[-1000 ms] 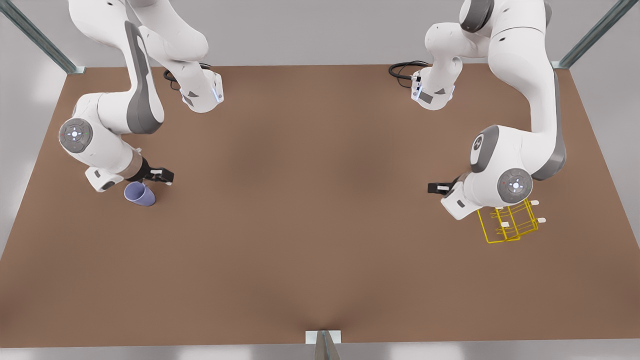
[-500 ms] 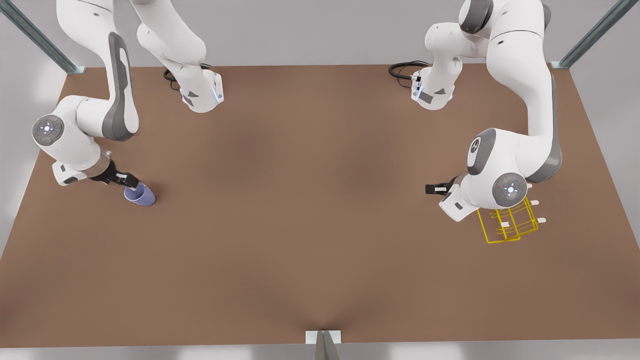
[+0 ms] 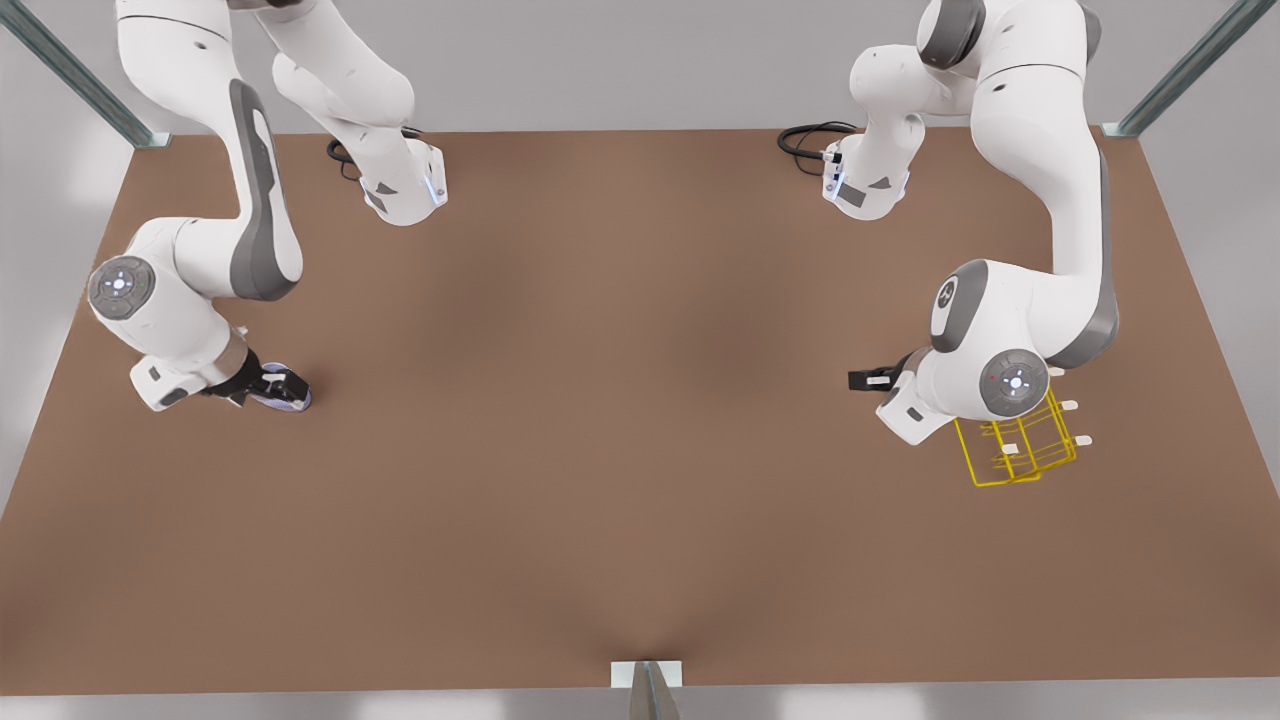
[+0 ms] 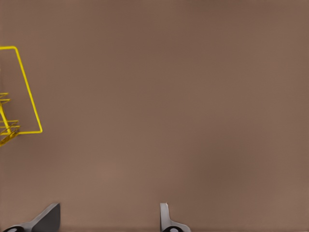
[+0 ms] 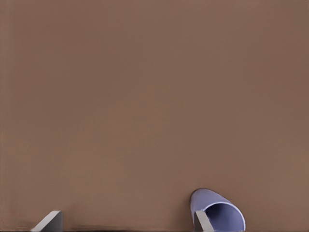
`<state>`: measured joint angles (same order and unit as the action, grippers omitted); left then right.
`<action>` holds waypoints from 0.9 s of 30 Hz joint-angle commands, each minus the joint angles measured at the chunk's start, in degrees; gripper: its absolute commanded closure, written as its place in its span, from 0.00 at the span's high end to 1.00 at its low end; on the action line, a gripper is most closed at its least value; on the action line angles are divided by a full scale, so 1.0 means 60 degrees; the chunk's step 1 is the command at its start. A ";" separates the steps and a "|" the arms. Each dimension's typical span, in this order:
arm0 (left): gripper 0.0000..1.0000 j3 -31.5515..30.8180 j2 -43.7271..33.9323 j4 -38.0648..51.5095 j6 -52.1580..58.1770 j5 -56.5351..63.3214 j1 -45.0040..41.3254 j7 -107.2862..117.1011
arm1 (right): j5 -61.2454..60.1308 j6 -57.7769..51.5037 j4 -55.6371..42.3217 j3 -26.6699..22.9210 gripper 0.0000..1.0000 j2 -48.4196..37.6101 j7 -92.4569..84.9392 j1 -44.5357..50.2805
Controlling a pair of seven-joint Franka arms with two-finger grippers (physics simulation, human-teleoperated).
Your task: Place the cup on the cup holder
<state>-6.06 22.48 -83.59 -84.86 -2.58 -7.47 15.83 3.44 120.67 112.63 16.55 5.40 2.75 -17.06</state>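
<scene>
The lavender cup (image 3: pixel 297 400) stands upright on the brown table at the front view's left, mostly covered by my right gripper (image 3: pixel 272 385). In the right wrist view the cup (image 5: pixel 217 208) shows its open mouth, and the right gripper (image 5: pixel 125 216) is open, with one fingertip (image 5: pixel 199 220) at the cup's rim. The yellow wire cup holder (image 3: pixel 1020 450) stands at the front view's right, partly under the left arm's wrist. My left gripper (image 3: pixel 868 380) hovers beside it, open and holding nothing. The left wrist view shows the cup holder's frame (image 4: pixel 21 89) off to one side of the left gripper (image 4: pixel 108 209).
Both arm bases (image 3: pixel 405 190) and black cables (image 3: pixel 810 135) sit at the table's far edge. Metal frame posts (image 3: pixel 648 690) stand at the near edge and at the far corners. Bare brown tabletop (image 3: pixel 620 400) stretches between the cup and the cup holder.
My right arm swung round from behind the cup and came down onto it, so the gripper now covers most of the cup. The left arm only drifted slightly.
</scene>
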 commanded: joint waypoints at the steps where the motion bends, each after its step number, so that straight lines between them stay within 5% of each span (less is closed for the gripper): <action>1: 1.00 0.0000 -0.0012 -0.0014 0.0008 0.0006 -0.0001 0.0291 | -0.0017 -0.1462 -0.0914 -0.0238 1.00 0.0593 -0.0311 0.0938; 5: 1.00 0.0000 0.0003 -0.0058 0.0022 -0.0009 -0.0030 0.0305 | -0.0002 -0.1889 -0.1062 -0.0591 1.00 0.0535 -0.0443 0.1129; 12: 1.00 -0.0029 0.0061 -0.0058 0.0008 0.0006 -0.0059 0.0437 | 0.0086 0.1245 0.1091 -0.0518 1.00 0.0184 -0.0428 0.1085; 27: 1.00 -0.0044 0.0032 -0.0205 0.0037 -0.0448 -0.0059 0.0642 | 0.0730 0.2198 0.2512 -0.0327 1.00 -0.0388 -0.1908 -0.0496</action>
<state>-6.31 22.69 -84.77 -84.88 -5.02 -7.62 18.09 7.34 131.62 127.49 14.53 3.24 -2.46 -18.60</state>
